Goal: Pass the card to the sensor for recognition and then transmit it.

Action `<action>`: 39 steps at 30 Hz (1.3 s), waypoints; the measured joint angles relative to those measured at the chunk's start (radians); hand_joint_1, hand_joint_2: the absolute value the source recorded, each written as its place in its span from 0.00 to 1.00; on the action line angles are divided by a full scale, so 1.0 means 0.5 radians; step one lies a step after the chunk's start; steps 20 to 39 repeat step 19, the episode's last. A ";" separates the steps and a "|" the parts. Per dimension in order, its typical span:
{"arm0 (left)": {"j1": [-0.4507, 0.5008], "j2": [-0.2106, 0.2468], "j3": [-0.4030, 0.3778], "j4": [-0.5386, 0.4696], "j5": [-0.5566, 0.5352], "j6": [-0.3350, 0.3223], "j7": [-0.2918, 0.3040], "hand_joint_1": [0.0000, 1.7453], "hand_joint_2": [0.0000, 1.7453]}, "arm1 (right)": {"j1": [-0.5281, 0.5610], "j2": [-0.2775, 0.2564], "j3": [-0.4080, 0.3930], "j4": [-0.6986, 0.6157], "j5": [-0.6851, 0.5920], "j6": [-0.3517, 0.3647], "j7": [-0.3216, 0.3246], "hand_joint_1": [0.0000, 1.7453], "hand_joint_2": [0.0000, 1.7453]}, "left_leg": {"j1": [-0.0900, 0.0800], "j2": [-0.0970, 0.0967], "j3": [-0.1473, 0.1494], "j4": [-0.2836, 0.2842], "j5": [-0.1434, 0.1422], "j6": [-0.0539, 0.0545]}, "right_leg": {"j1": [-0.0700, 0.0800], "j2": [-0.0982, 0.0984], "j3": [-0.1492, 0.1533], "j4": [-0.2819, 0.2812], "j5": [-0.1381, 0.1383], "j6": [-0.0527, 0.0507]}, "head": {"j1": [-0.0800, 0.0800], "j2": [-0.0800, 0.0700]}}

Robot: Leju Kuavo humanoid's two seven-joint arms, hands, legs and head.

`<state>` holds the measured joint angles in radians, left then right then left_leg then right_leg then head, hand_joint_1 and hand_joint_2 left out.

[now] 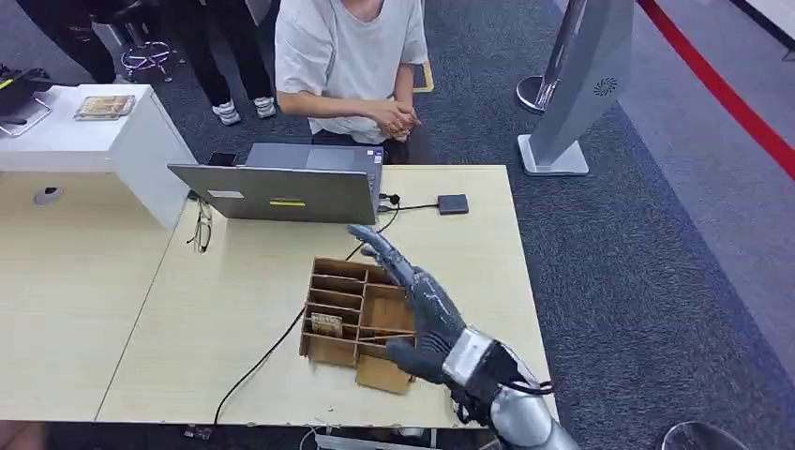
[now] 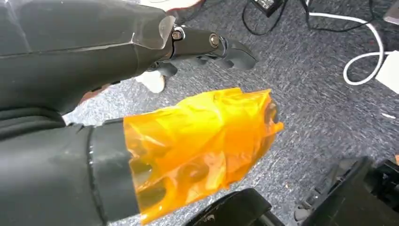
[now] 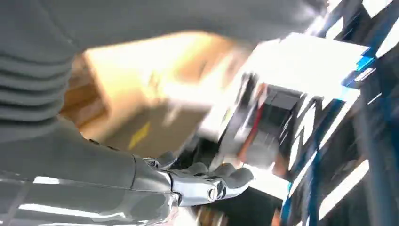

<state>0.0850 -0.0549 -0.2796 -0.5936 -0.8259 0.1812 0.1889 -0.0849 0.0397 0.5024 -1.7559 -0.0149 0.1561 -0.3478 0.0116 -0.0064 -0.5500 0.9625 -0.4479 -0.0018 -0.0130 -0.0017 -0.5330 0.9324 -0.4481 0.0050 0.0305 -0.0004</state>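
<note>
Head view, looking down: a pale wood tabletop (image 1: 234, 309) with a compartmented brown wooden organiser box (image 1: 337, 272) near its front edge. A small patterned card (image 1: 327, 324) appears to stand in one of the box's left slots. The robot's right hand (image 1: 427, 314) hovers over the box's right side, fingers stretched out and apart, w/ nothing seen in it. The left hand (image 2: 141, 52) hangs over grey carpet, its thumb wrapped in orange film and set apart from the fingers, nothing between them.

A small flat black square sensor (image 1: 453, 203) lies near the far right corner, wired to a grey laptop (image 1: 281, 192). A person in a white T-shirt (image 1: 347, 56) sits behind the laptop.

An empty hand over the box fits either reaching in for the card or having put it back. Either way, keep the fingers clear of the thin slot walls.

Room: open tabletop between box and sensor. A black cable (image 1: 272, 352) crosses left of the box. The right edge is close, and the right wrist view is too blurred to read.
</note>
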 joint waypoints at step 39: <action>-0.076 0.014 -0.042 0.170 0.091 0.060 -0.106 0.00 0.00 | 0.406 -0.145 -0.006 0.297 -0.715 1.077 -0.324 0.00 0.00 | 0.000 0.000 0.000 0.000 -0.001 0.000 | 0.000 0.000 0.000 0.000 0.000 0.000 | 0.000 0.000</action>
